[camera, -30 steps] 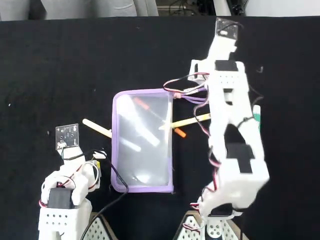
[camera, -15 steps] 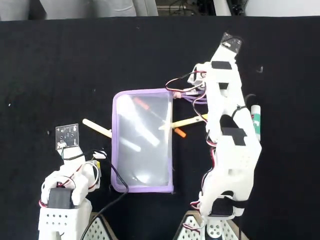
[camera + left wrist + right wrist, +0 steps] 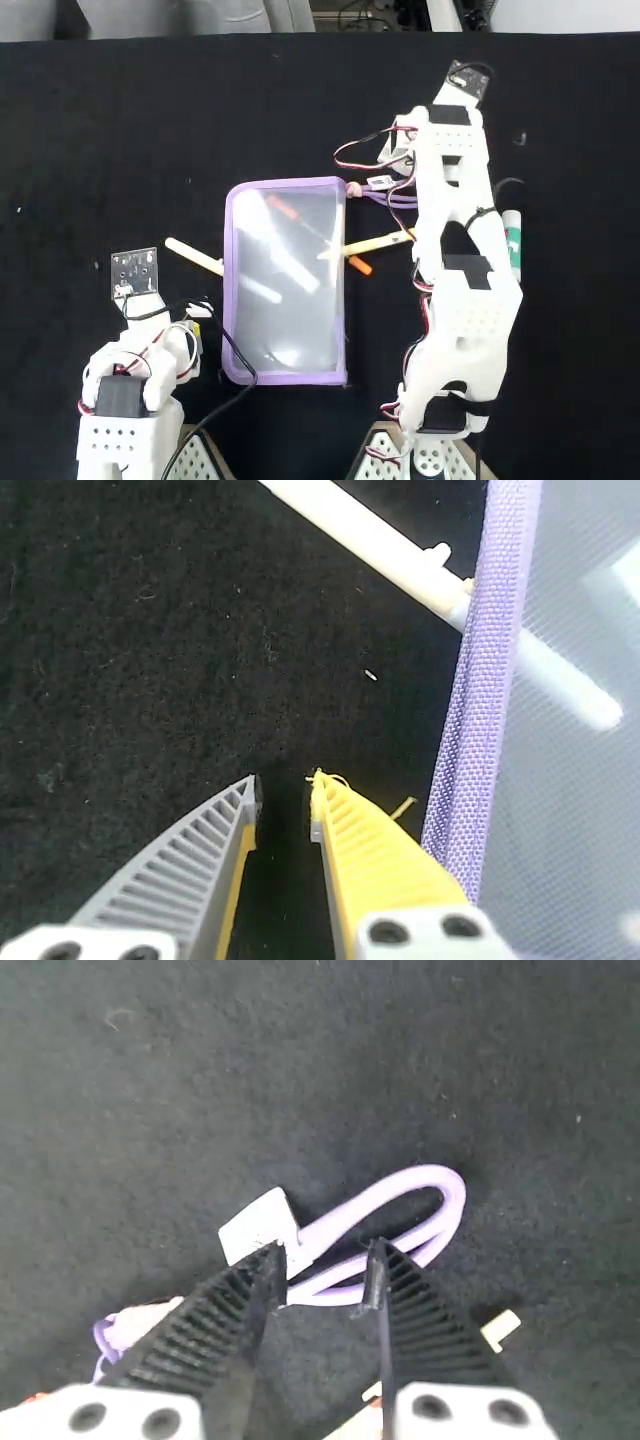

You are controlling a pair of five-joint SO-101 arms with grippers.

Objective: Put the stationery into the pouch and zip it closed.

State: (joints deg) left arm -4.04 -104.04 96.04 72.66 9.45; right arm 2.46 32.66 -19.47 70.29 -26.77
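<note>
i see a desk (image 3: pixel 120 120) covered in black, flecked with a few pale specks (image 3: pixel 18 210). past its far edge sit light grey shapes (image 3: pixel 180 15) and a dark tangle of cables (image 3: pixel 370 15).

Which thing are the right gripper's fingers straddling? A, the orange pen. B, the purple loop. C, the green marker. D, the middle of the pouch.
B: in the right wrist view the right gripper is open, and the purple loop runs between its fingertips.
</note>
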